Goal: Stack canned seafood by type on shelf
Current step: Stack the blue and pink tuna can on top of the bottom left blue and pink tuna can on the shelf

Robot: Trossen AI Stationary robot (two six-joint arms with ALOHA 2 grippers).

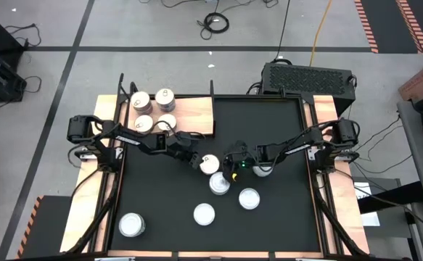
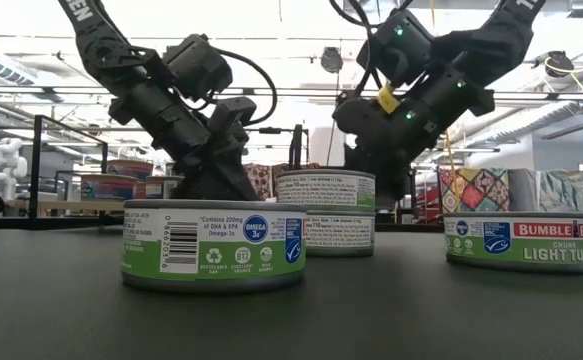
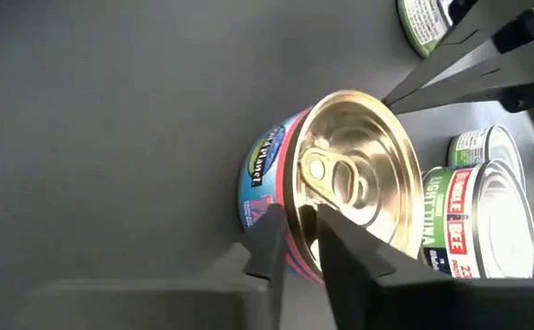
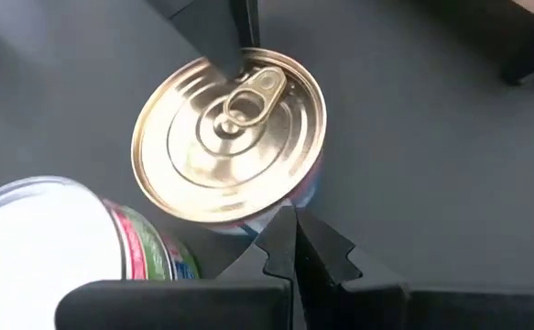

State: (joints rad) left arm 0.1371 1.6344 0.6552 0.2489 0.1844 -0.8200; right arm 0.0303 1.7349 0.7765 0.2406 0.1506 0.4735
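A gold-topped pull-tab tin (image 3: 344,183) sits mid-surface (image 1: 167,196) on the black mat, its rim pinched by the left gripper (image 3: 299,234); the right gripper (image 4: 294,240), fingers together, hovers just beside it, opposite. Several tins (image 1: 153,110) occupy the wooden shelf (image 1: 196,116).

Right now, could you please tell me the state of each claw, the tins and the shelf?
left claw: closed on the gold-top tin's rim.
right claw: shut, empty, tips beside that tin.
gold-top tin: sealed, pull-tab flat.
stacked pair: one tin on another, both upright.
shelf: partly filled.
several tins: on the shelf, tops up.
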